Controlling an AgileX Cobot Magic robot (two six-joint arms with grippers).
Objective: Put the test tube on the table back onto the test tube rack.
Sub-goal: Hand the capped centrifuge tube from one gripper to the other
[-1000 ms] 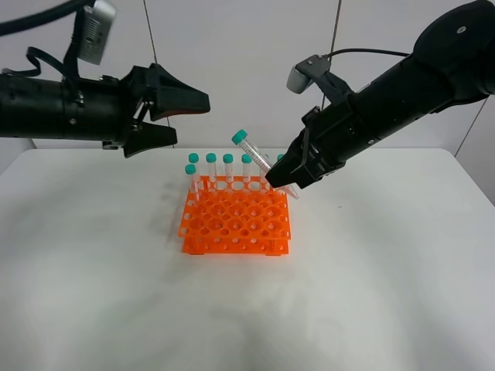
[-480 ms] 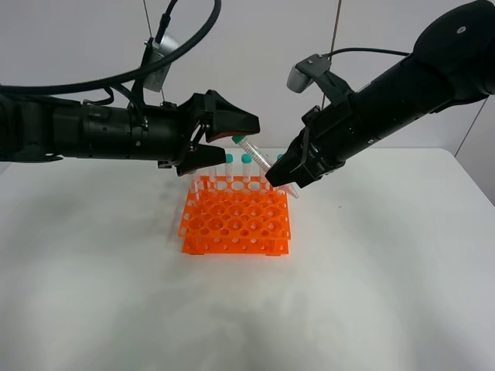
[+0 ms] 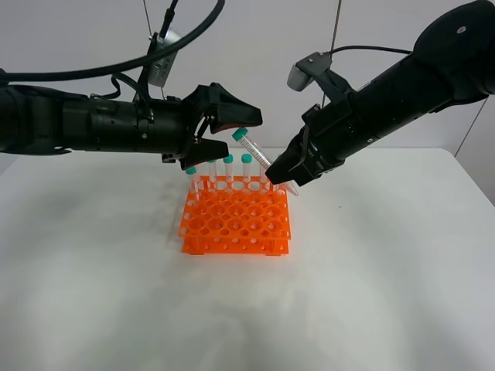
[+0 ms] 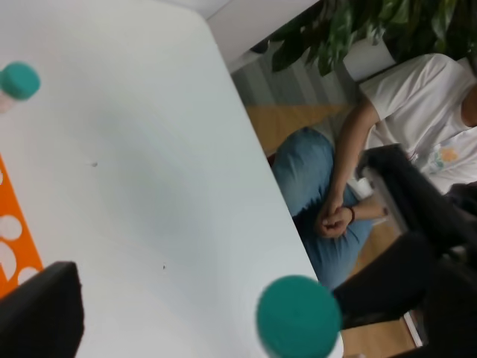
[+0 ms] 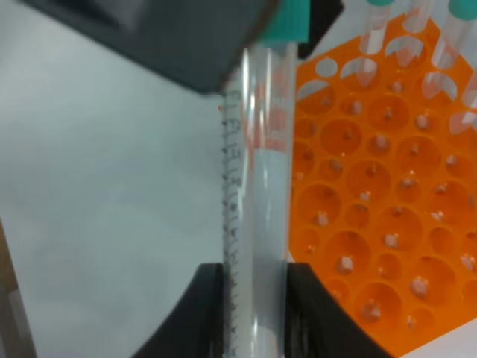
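Up above the far right corner of the test tube rack [image 3: 236,220], the test tube [image 3: 258,158] hangs clear of the white surface [image 3: 387,270], pinched low on its body by the right pincer [image 3: 282,175]. Its long axis is slanted. The teal cap [image 3: 240,134] points up and to the left, and the pointed end goes down and to the right, through the pincer's black tips toward the rack's far right edge. The right wrist view shows the grip plainly: two black fingers [image 5: 212,306] press the clear graduated tube [image 5: 261,201] from either side, with the orange grid of holes [image 5: 373,186] lying beside and below it. The left pincer [image 3: 230,137] reaches in from the left with its jaws spread wide and holds nothing. In the high view the cap sits just beneath its upper jaw, but whether either jaw touches the cap cannot be told. The left wrist view has that cap [image 4: 298,317] large and blurred in the foreground, with a dark finger [image 4: 37,313] at one side. Four other capped tubes [image 3: 228,166] can be made out standing upright in the rack's far row, left of the held one. The rack itself rests flat near the middle of the surface.
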